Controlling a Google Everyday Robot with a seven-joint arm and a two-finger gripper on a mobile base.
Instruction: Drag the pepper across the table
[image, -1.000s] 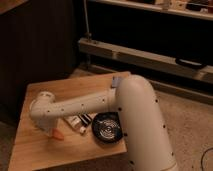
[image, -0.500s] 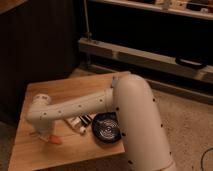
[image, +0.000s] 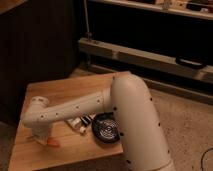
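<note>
The pepper (image: 51, 143) is a small orange sliver lying on the light wooden table (image: 65, 90) near its front left corner. My gripper (image: 41, 137) hangs from the white wrist right over the pepper's left end and is shut on it. Only the pepper's right tip shows past the fingers. The white arm (image: 75, 107) stretches from the right across the middle of the table and hides part of the top.
A black bowl (image: 105, 128) sits at the table's front right, under the arm. A white tube-shaped bottle and a black-and-white striped item (image: 78, 123) lie just left of the bowl. The table's front edge is close below the gripper. Dark shelving stands behind.
The gripper has swung left and toward the table's front edge. The pepper slid along with it, away from the bowl and bottle.
</note>
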